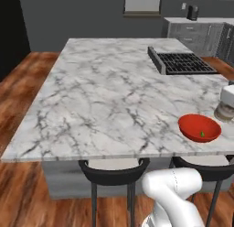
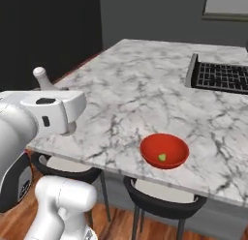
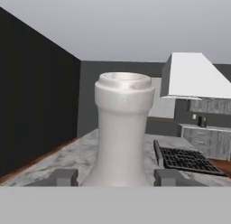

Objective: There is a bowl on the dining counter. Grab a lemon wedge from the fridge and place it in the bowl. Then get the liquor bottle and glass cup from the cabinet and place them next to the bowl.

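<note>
The red bowl (image 1: 199, 128) (image 2: 164, 150) sits near the front edge of the marble dining counter (image 1: 114, 93) (image 2: 140, 89). The small yellow-green lemon wedge (image 1: 202, 134) (image 2: 162, 157) lies inside it. My gripper (image 3: 116, 177) is horizontal and shut on the liquor bottle (image 3: 122, 128), whose pale neck stands upright between the two fingertips. In the right base view that neck (image 2: 41, 78) pokes up behind my white hand. The bottle's brownish body (image 1: 224, 112) shows at the right edge of the left base view, nearer than the bowl. The glass cup, fridge and cabinet are out of view.
A black grated cooktop (image 1: 185, 62) (image 2: 223, 75) is set into the counter's far right. Dark stools (image 1: 114, 173) (image 2: 164, 198) stand under the front edge. Grey drawer units (image 1: 196, 31) line the back wall, below a white range hood (image 3: 194, 76).
</note>
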Tool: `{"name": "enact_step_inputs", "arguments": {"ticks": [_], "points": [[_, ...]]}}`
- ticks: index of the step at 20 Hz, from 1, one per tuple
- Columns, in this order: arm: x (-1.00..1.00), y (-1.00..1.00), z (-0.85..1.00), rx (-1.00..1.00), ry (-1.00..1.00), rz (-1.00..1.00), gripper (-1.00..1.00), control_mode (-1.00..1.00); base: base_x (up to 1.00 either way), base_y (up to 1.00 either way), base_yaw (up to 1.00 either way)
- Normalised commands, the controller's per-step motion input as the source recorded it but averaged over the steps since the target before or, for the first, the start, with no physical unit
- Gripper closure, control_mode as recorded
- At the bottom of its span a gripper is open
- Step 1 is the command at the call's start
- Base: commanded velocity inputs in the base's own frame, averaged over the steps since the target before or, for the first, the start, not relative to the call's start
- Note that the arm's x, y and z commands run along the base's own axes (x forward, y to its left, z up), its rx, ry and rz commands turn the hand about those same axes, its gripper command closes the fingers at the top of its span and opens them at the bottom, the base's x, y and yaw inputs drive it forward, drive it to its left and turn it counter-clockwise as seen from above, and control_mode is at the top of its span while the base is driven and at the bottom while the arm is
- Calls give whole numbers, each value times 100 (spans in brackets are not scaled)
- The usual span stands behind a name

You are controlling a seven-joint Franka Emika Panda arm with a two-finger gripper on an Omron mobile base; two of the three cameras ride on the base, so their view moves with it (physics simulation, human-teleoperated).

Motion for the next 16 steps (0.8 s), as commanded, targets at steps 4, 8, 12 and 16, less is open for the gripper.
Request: {"name": "enact_step_inputs", "arguments": {"ticks": [4,8,12,16], "points": [[0,0,0,0,0,0,100,100,20,66,-53],[0,0,0,0,0,0,100,100,10,75,-49],[0,0,0,0,0,0,100,100,24,85,-42],[39,7,-9,0,4,-7,100,-100,25,28,-15]]}}
